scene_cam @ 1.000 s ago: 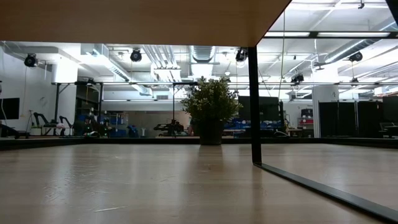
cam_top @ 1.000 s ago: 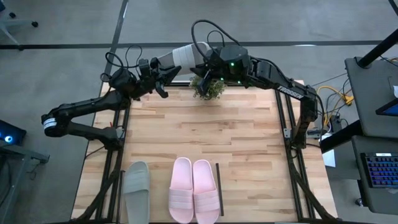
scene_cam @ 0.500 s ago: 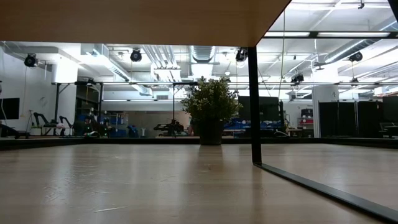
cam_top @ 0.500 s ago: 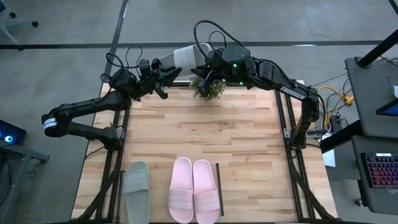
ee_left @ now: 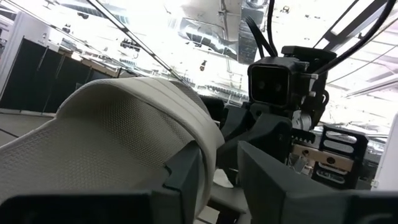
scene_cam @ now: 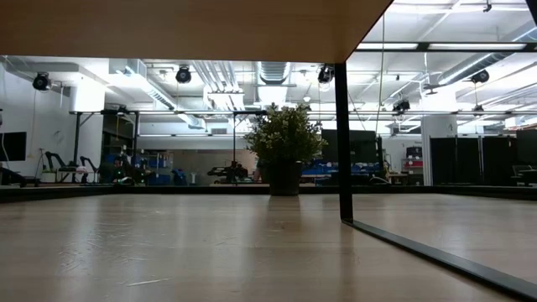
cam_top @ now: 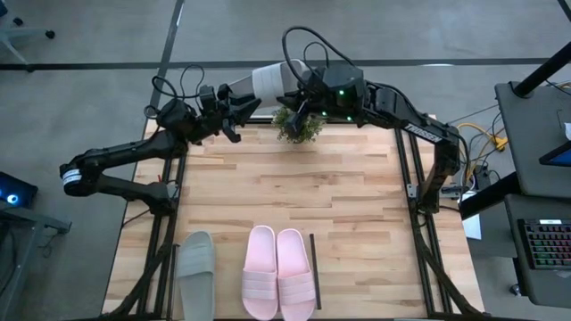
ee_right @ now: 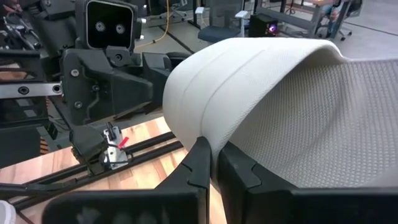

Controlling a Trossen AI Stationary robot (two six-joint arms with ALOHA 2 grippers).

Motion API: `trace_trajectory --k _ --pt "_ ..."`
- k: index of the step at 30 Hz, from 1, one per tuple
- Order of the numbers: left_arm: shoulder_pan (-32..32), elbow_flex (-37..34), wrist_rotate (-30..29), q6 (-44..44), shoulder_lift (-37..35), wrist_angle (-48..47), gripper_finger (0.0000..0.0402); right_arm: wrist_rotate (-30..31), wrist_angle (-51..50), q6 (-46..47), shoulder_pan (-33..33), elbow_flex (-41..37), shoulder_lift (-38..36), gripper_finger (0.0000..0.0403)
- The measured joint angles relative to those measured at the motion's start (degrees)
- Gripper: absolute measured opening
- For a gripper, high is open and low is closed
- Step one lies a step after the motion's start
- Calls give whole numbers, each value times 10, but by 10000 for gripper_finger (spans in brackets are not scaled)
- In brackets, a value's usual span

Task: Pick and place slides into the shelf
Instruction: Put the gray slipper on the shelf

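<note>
- The right gripper (cam_top: 287,92) is up at the far edge of the table (cam_top: 285,192), its fingers (ee_right: 198,167) pinched tight on the strap edge of a grey-green slide (cam_top: 270,80) held in the air.
- The left gripper (cam_top: 239,108) meets the same slide from the other side. In the left wrist view its fingers (ee_left: 186,177) stand a little apart with the strap edge between them; whether they press on it I cannot tell.
- That slide hangs between the two grippers, just beside a small potted plant (cam_top: 299,125) at the table's far edge.
- Each wrist view shows the other arm's camera block close behind the slide; no writing on it can be read.
- The second grey-green slide (cam_top: 195,272) lies flat at the near left of the table.
- The pink pair (cam_top: 278,273) lies side by side, touching, right of the grey-green one.
- A thin black shelf bar (cam_top: 314,259) runs just beside the right pink slide.
- In the low view a black upright (scene_cam: 343,138) rises to a wooden board overhead, with the plant beyond.
- No brand or label is legible on any slide.
</note>
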Motion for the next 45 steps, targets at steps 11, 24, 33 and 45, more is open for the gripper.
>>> trace_trajectory --k 11,24,33,45 --pt "3 0 19 5 -2 -4 182 4 -23 2 0 0 -20 9" --pt "20 -1 12 14 -23 -13 192 5 -43 2 0 1 -27 8" --pt "38 4 14 85 -126 -130 191 -6 -58 1 1 2 -41 8" --pt "37 3 35 90 -268 -324 191 -151 -58 4 0 2 -47 8"
